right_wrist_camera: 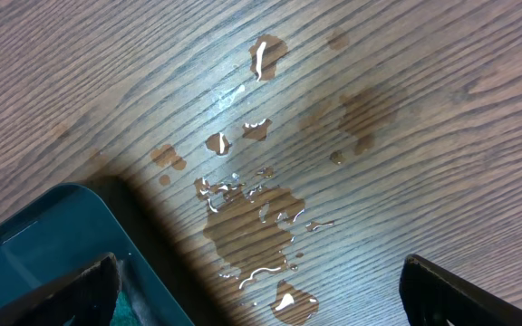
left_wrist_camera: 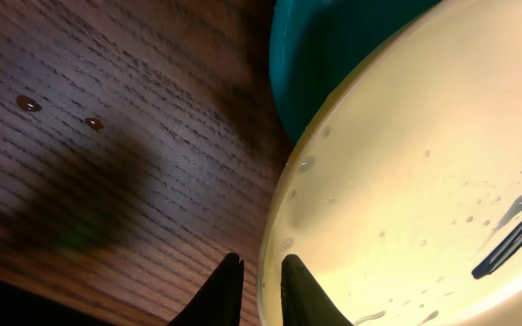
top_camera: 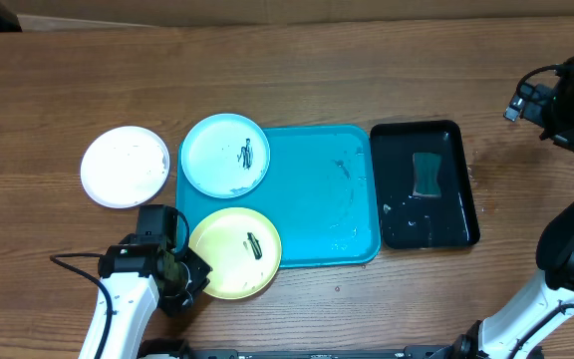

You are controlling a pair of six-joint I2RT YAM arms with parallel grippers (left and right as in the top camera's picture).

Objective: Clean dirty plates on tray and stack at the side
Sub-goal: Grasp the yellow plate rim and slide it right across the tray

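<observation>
The yellow-green plate (top_camera: 234, 252) with a dark smear lies half on the front left corner of the turquoise tray (top_camera: 322, 194) and half over the table. My left gripper (top_camera: 189, 271) is at its left edge. In the left wrist view the gripper (left_wrist_camera: 259, 263) is nearly closed, one finger on the wet plate (left_wrist_camera: 406, 181), the other over the wood, with the rim between them. A smeared light blue plate (top_camera: 225, 155) rests on the tray's back left corner. A white plate (top_camera: 125, 166) lies on the table to the left. My right gripper (top_camera: 526, 100) hangs open at the far right.
A black tray (top_camera: 425, 184) holding a green sponge (top_camera: 427, 175) sits right of the turquoise tray. Under the right gripper (right_wrist_camera: 261, 303) there are water puddles (right_wrist_camera: 256, 217) on the wood, with the black tray's corner (right_wrist_camera: 34, 235) at lower left.
</observation>
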